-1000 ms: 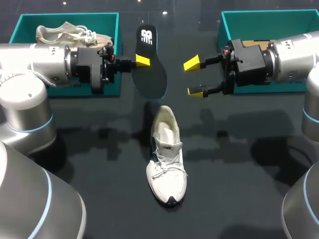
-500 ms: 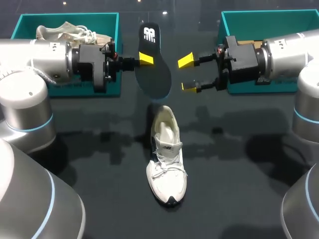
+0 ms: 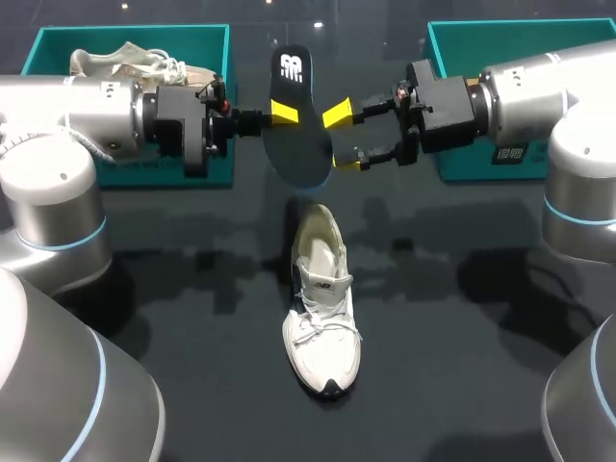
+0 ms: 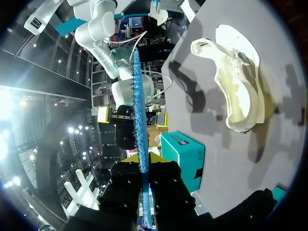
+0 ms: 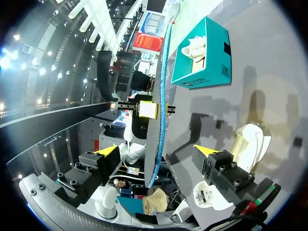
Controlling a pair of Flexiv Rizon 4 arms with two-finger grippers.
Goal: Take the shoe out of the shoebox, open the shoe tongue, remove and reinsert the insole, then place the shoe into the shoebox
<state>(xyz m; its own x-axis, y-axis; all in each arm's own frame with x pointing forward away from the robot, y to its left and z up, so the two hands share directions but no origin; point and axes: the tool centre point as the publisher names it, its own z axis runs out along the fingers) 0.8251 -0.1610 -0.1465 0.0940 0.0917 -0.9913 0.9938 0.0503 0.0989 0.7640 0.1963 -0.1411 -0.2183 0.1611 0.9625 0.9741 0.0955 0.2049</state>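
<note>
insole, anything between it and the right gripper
Nothing visible stands between them. The right gripper is open, and in the right wrist view the insole stands edge-on, in line with the gap between its fingers. The left gripper, shut on the insole, holds the opposite edge.

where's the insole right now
Head view: the insole is held up centrally beyond the white shoe, gripped by the left end effector, the right end effector open beside it.
</note>
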